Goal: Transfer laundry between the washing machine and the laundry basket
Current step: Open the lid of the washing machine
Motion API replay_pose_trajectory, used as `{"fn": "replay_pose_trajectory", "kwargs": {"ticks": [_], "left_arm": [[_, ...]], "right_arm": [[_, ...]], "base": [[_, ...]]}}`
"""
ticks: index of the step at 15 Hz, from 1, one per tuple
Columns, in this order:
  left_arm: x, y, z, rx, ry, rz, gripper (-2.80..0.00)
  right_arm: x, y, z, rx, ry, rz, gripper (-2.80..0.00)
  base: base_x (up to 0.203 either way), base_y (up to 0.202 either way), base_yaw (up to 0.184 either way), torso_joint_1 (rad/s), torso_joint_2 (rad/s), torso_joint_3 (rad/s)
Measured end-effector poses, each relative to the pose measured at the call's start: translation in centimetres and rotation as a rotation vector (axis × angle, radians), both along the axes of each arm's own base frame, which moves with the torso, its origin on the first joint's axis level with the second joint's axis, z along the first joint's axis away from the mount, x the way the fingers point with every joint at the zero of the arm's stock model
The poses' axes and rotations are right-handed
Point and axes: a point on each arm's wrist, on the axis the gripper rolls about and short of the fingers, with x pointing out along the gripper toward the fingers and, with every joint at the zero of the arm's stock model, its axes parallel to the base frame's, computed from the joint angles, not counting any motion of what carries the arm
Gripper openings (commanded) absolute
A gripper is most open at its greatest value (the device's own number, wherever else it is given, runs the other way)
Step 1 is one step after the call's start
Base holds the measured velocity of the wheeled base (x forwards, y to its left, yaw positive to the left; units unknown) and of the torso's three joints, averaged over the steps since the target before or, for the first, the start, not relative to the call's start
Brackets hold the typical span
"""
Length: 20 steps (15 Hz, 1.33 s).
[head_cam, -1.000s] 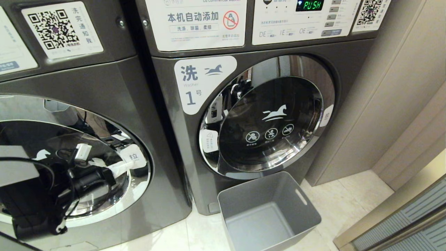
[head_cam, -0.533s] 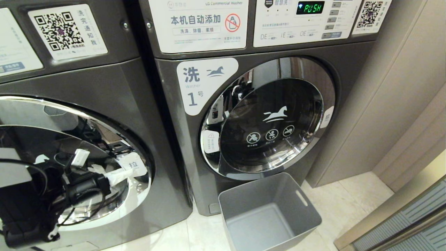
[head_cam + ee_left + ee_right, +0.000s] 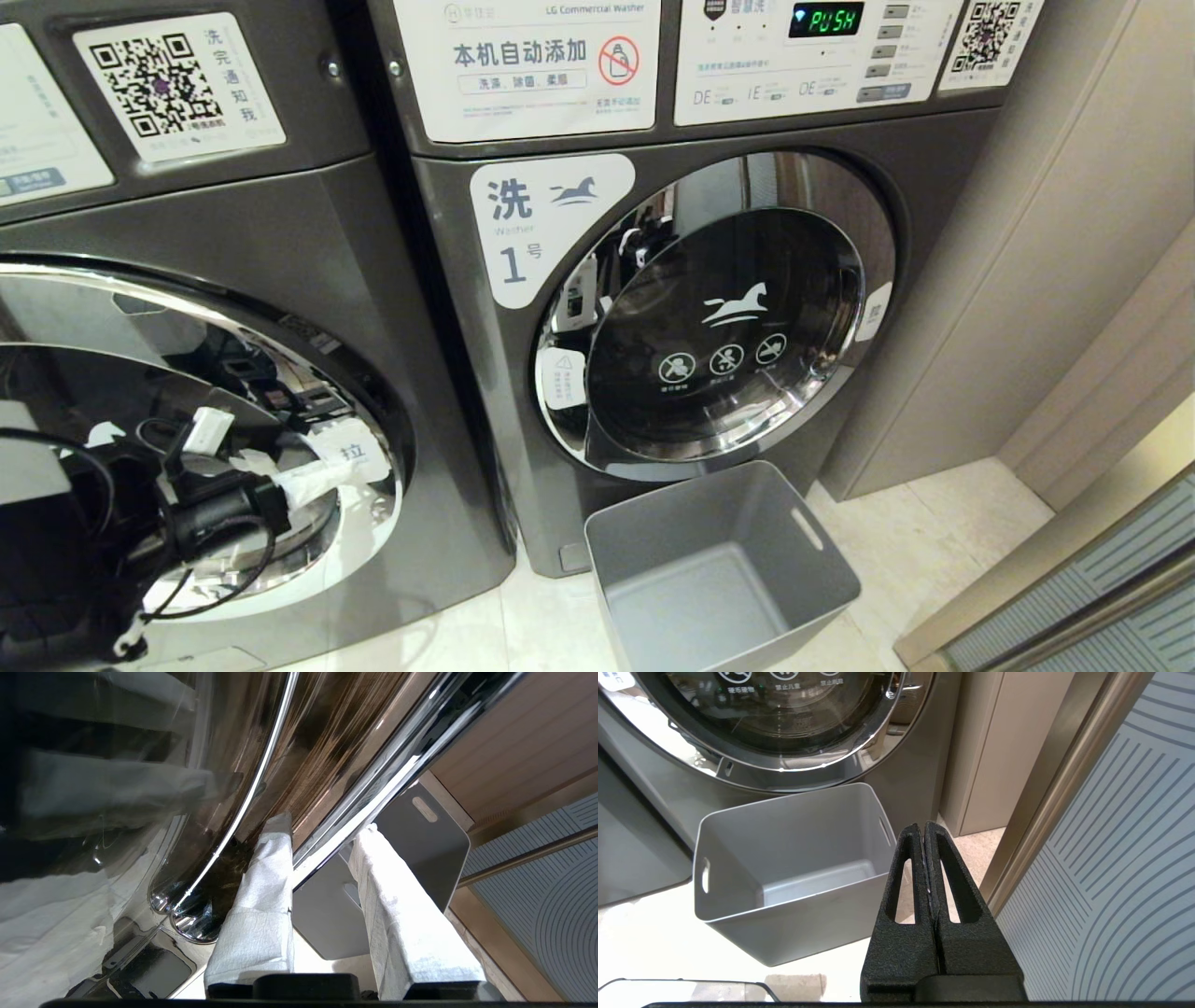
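Note:
My left gripper (image 3: 327, 467), its fingers (image 3: 261, 896) wrapped in white, is shut on the chrome rim at the right edge of the left washing machine's door (image 3: 112, 373). One finger sits inside the rim (image 3: 327, 835) and the other outside. That door stands slightly ajar, with a dark gap along its upper right. The grey laundry basket (image 3: 719, 560) stands empty on the floor in front of the machine marked 1 (image 3: 728, 336). No laundry shows. My right gripper (image 3: 924, 828) is shut on nothing, low beside the basket (image 3: 794, 872), and is out of the head view.
The door of the machine marked 1 is closed. A beige wall panel (image 3: 1074, 280) rises to its right. A striped sliding door with a metal frame (image 3: 1111, 858) runs close by my right gripper. Pale floor tiles (image 3: 934, 523) lie around the basket.
The left machine's door has swung out a little, widening the gap at its upper right. My left gripper has drawn back slightly with the rim. The right arm has kept still.

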Motion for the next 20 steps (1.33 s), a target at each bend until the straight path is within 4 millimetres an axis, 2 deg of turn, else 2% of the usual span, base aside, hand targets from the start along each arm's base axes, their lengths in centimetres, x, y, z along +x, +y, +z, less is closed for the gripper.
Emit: {"fn": "replay_pose_trajectory", "kwargs": {"ticks": [6,9,13,17,20], "left_arm": [[-0.8,0.1,0.5,0.013,-0.004,0.031,0.0],[-1.6,0.9,1.4,0.026,-0.014,0.11,0.0],[-4.7,2.1,2.4,0.045,0.009,0.272,0.0],[-6.3,3.2,5.0,0.072,-0.042,0.529,0.0],[-8.8,3.5,7.4,0.072,-0.11,0.628,0.0]], "right_arm": [[0.0,0.0,0.0,0.0,0.0,0.0,-2.8],[0.0,0.0,0.0,0.0,-0.001,0.0,-2.8],[0.0,0.0,0.0,0.0,0.0,-0.001,-2.8],[0.0,0.0,0.0,0.0,0.0,0.001,-2.8],[0.0,0.0,0.0,0.0,0.0,0.0,-2.8]], "base": [[0.0,0.0,0.0,0.0,0.0,0.0],[0.0,0.0,0.0,0.0,0.0,0.0],[0.0,0.0,0.0,0.0,0.0,0.0],[0.0,0.0,0.0,0.0,0.0,0.0],[0.0,0.0,0.0,0.0,0.0,0.0]]}}
